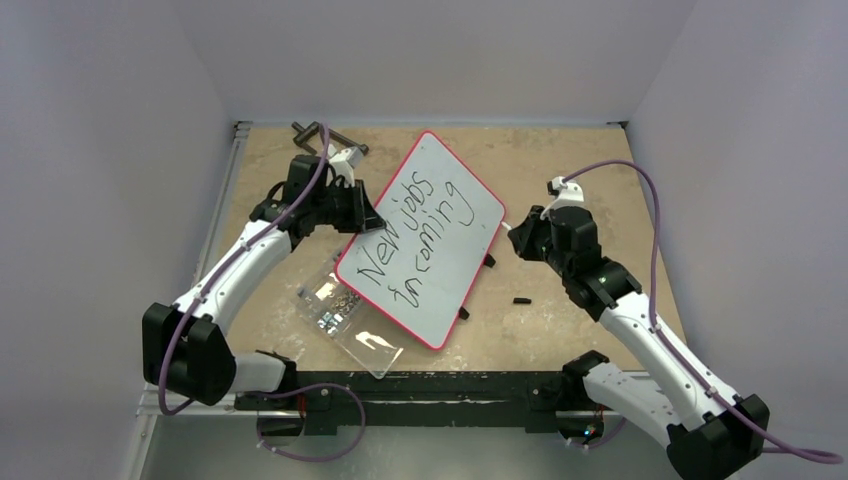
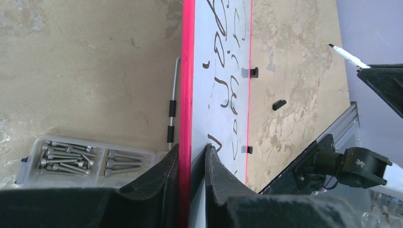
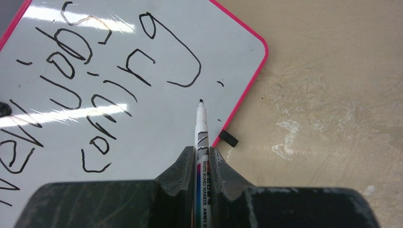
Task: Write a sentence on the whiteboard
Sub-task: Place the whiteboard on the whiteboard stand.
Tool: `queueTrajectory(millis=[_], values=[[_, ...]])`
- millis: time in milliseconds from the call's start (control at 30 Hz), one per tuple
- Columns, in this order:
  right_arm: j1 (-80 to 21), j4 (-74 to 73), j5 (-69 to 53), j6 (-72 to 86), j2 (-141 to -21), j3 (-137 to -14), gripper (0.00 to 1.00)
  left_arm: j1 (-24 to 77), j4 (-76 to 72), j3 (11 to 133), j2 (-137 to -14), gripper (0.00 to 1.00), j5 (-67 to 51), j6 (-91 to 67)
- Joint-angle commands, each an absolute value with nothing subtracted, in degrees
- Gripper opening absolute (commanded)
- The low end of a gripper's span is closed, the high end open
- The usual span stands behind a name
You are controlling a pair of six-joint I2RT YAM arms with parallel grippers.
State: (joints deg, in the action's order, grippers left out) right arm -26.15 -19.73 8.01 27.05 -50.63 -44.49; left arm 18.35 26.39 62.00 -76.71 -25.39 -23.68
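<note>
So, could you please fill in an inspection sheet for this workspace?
Surface: table, worn tan top, stained.
Job's things: whiteboard, red-rimmed, held up at a tilt; sentence "New jobs incoming" in two lines; marker, tip over the board, contact unclear.
Clutter: clear box of screws at the board's near-left edge; dark metal tools at the far edge; small black piece.
Grippers: left gripper clamped on the board's rim; right gripper shut on the marker.
Cables: purple cable along each arm.
Surroundings: plain grey walls.

bare tabletop (image 1: 600,190) right of the whiteboard (image 1: 450,265), 1 black piece (image 1: 521,299) there; screw box (image 1: 330,310) on its left
</note>
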Motion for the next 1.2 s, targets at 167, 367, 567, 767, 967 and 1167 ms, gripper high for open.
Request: queueTrajectory(millis=[167,367,567,767,967,1167], values=[[-26.2,-17.5,8.3,26.7,-51.0,-44.4,0.00,19.1,35.6,58.3,-74.8,0.20,-8.6,-13.8],[-26.2,-17.3,8.1,26.7,-51.3,-44.3,0.00,19.1,35.6,58.7,-73.8,0.22,-8.4,-13.5],[-26.2,-17.2,8.1,26.7,-51.4,-44.0,0.00,19.1,35.4,59.3,-73.7,0.28,-8.6,-13.2],[-26.2,-17.0,8.1,26.8,-51.5,-43.9,0.00,19.2,35.6,60.0,-73.3,0.32,-8.7,-12.9],[-26.2,-16.9,8.1,26.8,-51.6,-43.7,0.00,19.2,35.4,60.7,-73.5,0.36,-9.3,-12.6],[-26.2,-16.7,8.1,26.8,-51.8,-43.4,0.00,19.4,35.4,61.8,-73.6,0.39,-9.9,-12.5]])
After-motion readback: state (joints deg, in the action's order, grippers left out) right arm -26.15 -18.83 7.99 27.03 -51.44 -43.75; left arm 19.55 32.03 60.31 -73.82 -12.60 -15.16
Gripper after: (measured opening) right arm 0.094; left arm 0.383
